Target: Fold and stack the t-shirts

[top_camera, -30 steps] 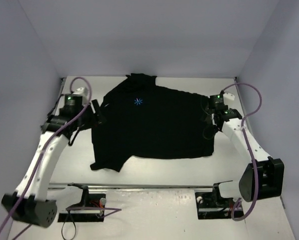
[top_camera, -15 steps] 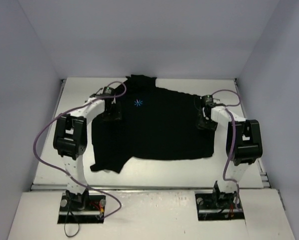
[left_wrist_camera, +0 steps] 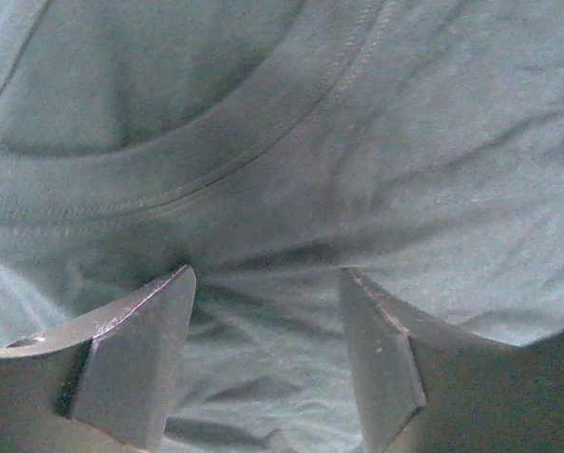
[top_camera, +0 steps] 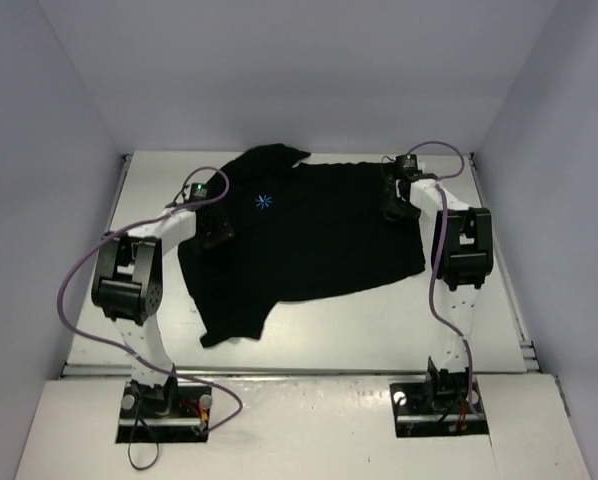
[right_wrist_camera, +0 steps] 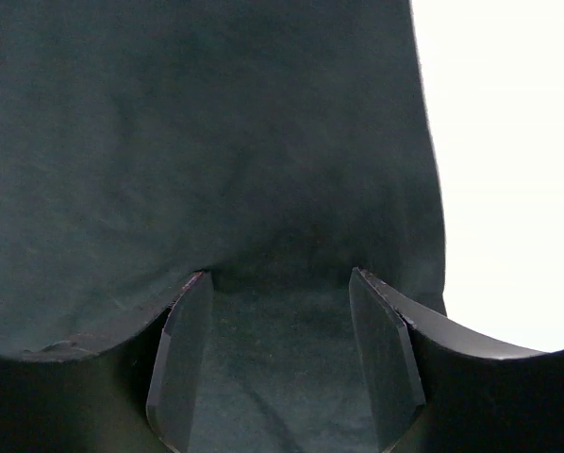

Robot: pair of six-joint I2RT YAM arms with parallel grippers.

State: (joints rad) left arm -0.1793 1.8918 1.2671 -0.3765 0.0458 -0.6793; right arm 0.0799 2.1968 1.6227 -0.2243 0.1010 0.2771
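Observation:
The black t-shirt (top_camera: pixel 309 235) lies spread on the white table (top_camera: pixel 379 320), its light-blue logo (top_camera: pixel 263 202) facing up. One sleeve (top_camera: pixel 234 322) points toward the near left. My left gripper (top_camera: pixel 217 228) presses down on the shirt's left side beside the logo. In the left wrist view the left gripper (left_wrist_camera: pixel 266 278) is open, with wrinkled cloth and the curved collar seam (left_wrist_camera: pixel 216 160) under it. My right gripper (top_camera: pixel 394 200) rests on the shirt's far right corner. There the right gripper (right_wrist_camera: pixel 280 276) stands open too, with flat cloth (right_wrist_camera: pixel 216 142) between the fingers.
Grey walls close in the table on the left, back and right. A metal rail (top_camera: pixel 299 372) runs along the near edge, with both arm bases in front of it. Bare white table (right_wrist_camera: pixel 508 170) shows just right of the shirt's edge.
Both arms have reached farther over the table. The shirt has slid toward the back and turned, its right hem rising and its near-left sleeve swinging to the right.

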